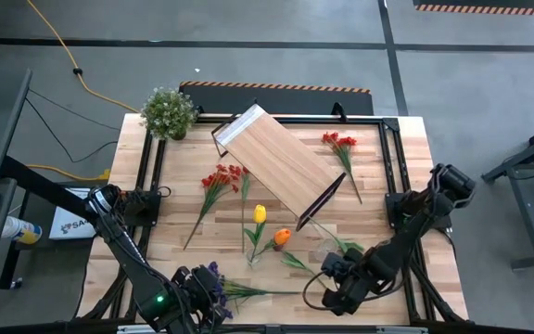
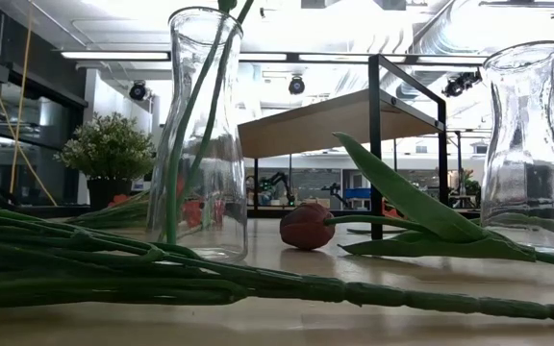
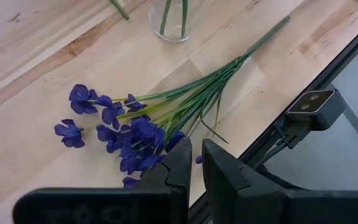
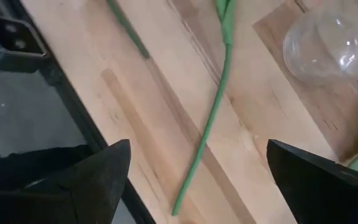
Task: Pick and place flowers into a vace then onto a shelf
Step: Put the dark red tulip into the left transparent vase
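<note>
**Line up on the stem before closing**

The right gripper (image 4: 197,180) hangs wide open over the dark red tulip's stem (image 4: 211,124), beside the empty vase (image 4: 328,43); it probably should drop squarely astride it. The left gripper (image 3: 194,165), nearly closed, hovers at the purple spray (image 3: 135,127).

2 flowers stand in the vase (image 1: 252,256) (shelf (image 1: 278,161) behind).

Bright, even light falls from overhead on the desk (image 1: 378,167). Ceiling strip lights (image 2: 142,55) glare in the low view. The near green stems (image 2: 113,269) there are soft.
</note>
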### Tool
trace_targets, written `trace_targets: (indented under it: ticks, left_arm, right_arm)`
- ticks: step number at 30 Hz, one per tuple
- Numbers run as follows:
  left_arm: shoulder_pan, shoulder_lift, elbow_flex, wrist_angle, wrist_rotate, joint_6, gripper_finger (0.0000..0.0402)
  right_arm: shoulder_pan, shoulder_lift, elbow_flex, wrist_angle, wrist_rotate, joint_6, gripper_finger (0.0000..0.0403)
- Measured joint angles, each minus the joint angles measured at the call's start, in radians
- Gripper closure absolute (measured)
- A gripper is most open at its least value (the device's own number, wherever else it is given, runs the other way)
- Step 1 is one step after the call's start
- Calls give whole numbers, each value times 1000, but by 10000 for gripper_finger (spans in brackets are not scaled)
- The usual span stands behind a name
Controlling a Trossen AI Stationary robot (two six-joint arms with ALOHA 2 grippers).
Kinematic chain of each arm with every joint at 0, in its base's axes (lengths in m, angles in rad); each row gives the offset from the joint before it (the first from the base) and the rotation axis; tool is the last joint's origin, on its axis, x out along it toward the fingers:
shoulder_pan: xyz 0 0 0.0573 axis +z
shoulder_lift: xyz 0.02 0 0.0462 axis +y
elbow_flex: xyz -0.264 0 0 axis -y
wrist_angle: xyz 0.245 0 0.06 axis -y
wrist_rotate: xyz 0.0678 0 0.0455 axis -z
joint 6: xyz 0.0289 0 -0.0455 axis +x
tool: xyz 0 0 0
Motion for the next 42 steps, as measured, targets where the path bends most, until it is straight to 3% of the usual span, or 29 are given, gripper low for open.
trace_targets:
  ticks: [15, 29, 42]
  left_arm:
    - [0, 0, 0, -10, -1, 2, 328]
    - [0, 0, 0, -32, -2, 10, 328]
    - [0, 0, 0, -35, -2, 10, 328]
  right_arm:
    - [1, 39, 0, -39, 3, 60, 38]
    - [9, 143, 0, -11, -78, 80, 37]
    - [7, 166, 0, -11, -32, 77, 37]
